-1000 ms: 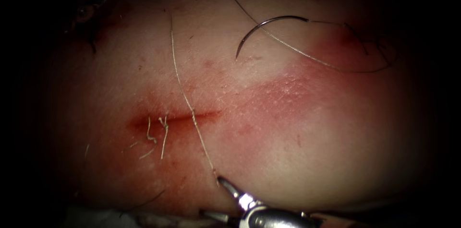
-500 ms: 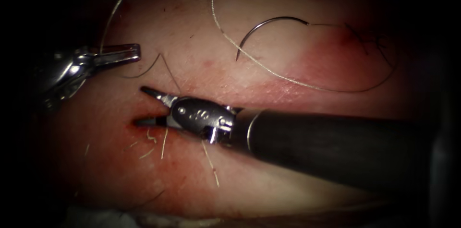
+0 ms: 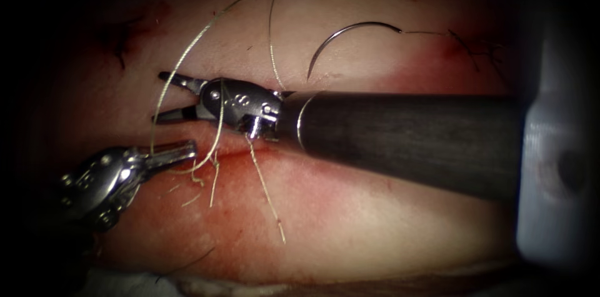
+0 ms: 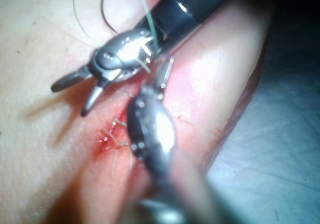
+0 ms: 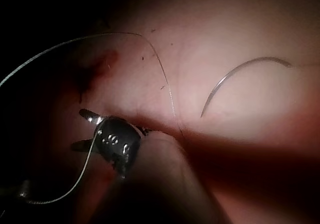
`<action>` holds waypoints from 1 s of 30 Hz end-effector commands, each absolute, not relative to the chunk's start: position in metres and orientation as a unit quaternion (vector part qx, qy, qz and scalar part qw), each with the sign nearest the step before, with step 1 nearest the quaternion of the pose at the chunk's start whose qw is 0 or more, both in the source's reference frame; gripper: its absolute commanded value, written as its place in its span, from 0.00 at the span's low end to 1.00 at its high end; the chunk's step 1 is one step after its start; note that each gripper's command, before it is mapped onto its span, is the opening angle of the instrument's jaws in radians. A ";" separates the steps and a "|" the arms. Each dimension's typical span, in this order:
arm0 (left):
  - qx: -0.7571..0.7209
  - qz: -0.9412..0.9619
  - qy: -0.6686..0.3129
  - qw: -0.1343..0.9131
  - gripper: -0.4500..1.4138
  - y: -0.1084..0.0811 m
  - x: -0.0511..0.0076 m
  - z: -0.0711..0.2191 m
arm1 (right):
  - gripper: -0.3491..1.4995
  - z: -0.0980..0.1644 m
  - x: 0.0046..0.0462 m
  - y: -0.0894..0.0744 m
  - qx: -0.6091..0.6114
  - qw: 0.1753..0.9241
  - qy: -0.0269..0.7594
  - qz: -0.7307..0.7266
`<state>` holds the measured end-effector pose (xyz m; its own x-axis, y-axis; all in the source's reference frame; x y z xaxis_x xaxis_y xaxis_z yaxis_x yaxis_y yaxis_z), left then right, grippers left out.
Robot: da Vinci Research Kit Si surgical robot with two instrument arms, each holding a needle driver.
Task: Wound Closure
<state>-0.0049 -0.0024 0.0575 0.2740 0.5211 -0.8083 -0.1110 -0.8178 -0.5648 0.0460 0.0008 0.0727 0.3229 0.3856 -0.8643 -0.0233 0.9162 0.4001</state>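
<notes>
Right end effector (image 3: 164,95) spread apart over the cut (image 3: 237,154), gripping nothing, thread (image 3: 187,53) draped across its wrist. Left end effector (image 3: 181,150) clamped on that thread, just left of the stitches. Curved needle (image 3: 350,31) lying free on the tissue (image 3: 375,209), upper right, not stuck in.

I see a pale, wrinkled drape (image 4: 285,144) lying just beside the edge of the tissue (image 3: 387,222). Light is strongest on the tissue. Beyond its edges, the surroundings fall off into darkness.
</notes>
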 end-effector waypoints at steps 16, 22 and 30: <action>-0.762 0.560 -0.155 0.284 0.00 -0.003 -0.0036 0.070 | 0.76 0.072 0.0408 0.001 0.233 0.723 0.645 0.077; -0.765 0.553 -0.161 0.287 0.00 -0.002 -0.0033 0.072 | 0.75 0.072 0.0409 0.001 0.260 0.700 0.662 0.065; -0.764 0.549 -0.173 0.292 0.00 -0.003 -0.0046 0.076 | 0.75 0.072 0.0411 -0.002 0.344 0.662 0.666 -0.032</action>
